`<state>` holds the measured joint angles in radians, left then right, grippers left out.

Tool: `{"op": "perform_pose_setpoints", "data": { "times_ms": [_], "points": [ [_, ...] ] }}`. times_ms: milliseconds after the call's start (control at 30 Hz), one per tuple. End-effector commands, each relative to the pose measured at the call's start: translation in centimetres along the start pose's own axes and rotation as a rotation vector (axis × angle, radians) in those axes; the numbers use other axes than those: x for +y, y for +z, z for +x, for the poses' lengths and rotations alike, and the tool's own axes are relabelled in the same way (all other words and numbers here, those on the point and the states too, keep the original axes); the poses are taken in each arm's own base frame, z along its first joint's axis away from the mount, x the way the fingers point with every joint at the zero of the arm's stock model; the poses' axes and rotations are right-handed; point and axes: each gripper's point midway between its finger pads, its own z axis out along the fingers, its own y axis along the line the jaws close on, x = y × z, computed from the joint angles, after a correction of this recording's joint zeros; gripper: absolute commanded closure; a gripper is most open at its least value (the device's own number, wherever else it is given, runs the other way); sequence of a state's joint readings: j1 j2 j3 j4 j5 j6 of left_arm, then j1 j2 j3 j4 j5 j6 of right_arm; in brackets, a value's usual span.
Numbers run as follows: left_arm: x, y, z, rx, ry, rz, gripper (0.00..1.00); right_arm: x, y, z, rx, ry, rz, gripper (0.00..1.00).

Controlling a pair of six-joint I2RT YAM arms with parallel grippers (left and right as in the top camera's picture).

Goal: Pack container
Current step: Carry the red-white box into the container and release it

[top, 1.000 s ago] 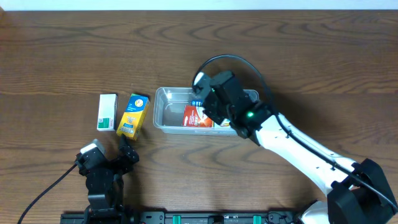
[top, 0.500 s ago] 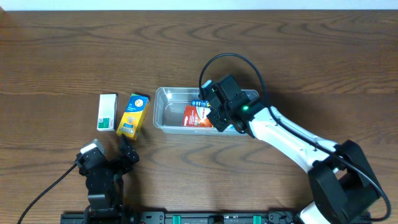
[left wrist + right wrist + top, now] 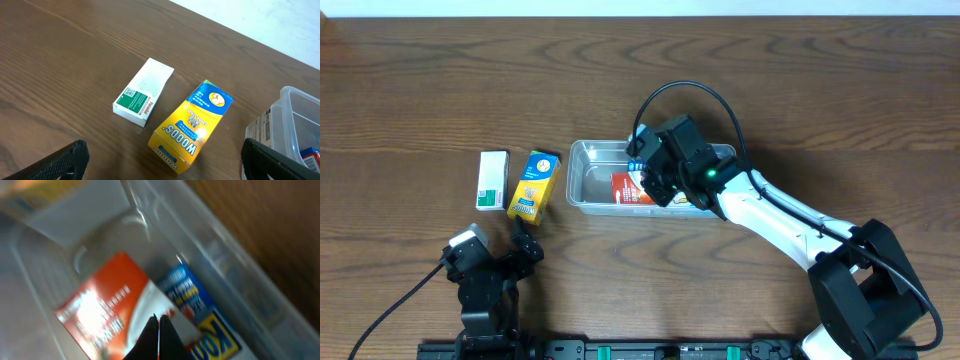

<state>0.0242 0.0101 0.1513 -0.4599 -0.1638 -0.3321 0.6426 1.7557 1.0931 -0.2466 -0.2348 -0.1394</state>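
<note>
The clear container (image 3: 582, 176) lies mid-table. Inside it are a red-orange box (image 3: 624, 188) and a blue box (image 3: 636, 165). My right gripper (image 3: 654, 186) is inside the container over the red-orange box. In the right wrist view its fingers (image 3: 159, 326) are shut together with nothing between them, tips at the red-orange box (image 3: 97, 311) beside the blue box (image 3: 202, 307); I cannot tell if they touch. A yellow box (image 3: 534, 184) and a white-green box (image 3: 492, 180) lie left of the container. My left gripper (image 3: 520, 243) is open and empty, near the front edge, short of the yellow box (image 3: 191, 125).
The left wrist view shows the white-green box (image 3: 144, 91) and the container's left end (image 3: 295, 107). The right arm's black cable (image 3: 685, 95) loops above the container. Bare wooden table lies behind and to the right.
My right gripper has shifted slightly left inside the container, and the red-orange box has slid a little left with it. The left arm has not moved.
</note>
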Motion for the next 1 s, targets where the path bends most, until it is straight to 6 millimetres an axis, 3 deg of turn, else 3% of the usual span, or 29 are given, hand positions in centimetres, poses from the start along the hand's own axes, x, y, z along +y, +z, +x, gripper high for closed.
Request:
{"op": "perform_pose_setpoints", "data": {
  "times_ms": [0,200,400,533,800,967],
  "points": [
    [0.2,0.3,0.6,0.01,0.018,-0.005,0.02,1.2,-0.3,-1.4,-0.051,-0.024,-0.076,0.97],
    [0.2,0.3,0.6,0.01,0.018,-0.005,0.02,-2.7,-0.7,1.1,0.051,0.043,0.106,0.99],
    [0.2,0.3,0.6,0.01,0.018,-0.005,0.02,-4.2,-1.2,3.6,0.136,0.101,0.113,0.99],
    [0.2,0.3,0.6,0.01,0.018,-0.005,0.02,-2.9,-0.5,3.6,0.131,0.1,0.043,0.99],
    [0.2,0.3,0.6,0.01,0.018,-0.005,0.02,1.3,3.3,3.6,0.112,0.054,-0.124,0.99],
    [0.2,0.3,0.6,0.01,0.018,-0.005,0.02,2.1,3.2,2.5,0.068,0.044,-0.167,0.99]
  ]
}}
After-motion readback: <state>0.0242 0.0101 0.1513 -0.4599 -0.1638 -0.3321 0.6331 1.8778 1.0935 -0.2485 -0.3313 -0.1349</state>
